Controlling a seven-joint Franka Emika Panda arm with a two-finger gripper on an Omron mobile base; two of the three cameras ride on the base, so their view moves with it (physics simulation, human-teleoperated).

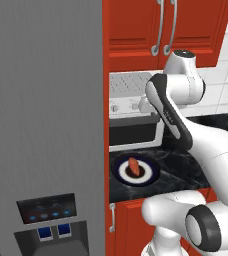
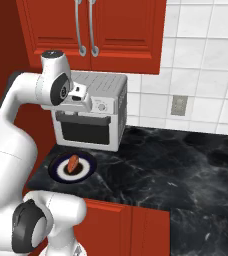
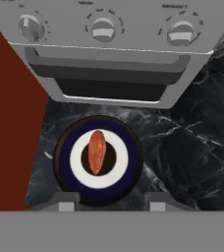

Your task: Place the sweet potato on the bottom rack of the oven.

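The gripper (image 3: 109,204) is held open above the plate (image 3: 67,170), its fingertips (image 3: 66,203) apart. The sweet potato (image 3: 97,152) is seen on the plate's centre (black counter (image 3: 182,162) beneath), before the countertop oven (image 3: 114,49).

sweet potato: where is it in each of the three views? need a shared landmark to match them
Left base view: the sweet potato lies lower centre, on the dark-rimmed plate.
Right base view: lower left, on that plate.
Hand view: centre, on the plate, above the gripper tips.
Shared landmark: the grey countertop oven just behind the plate.
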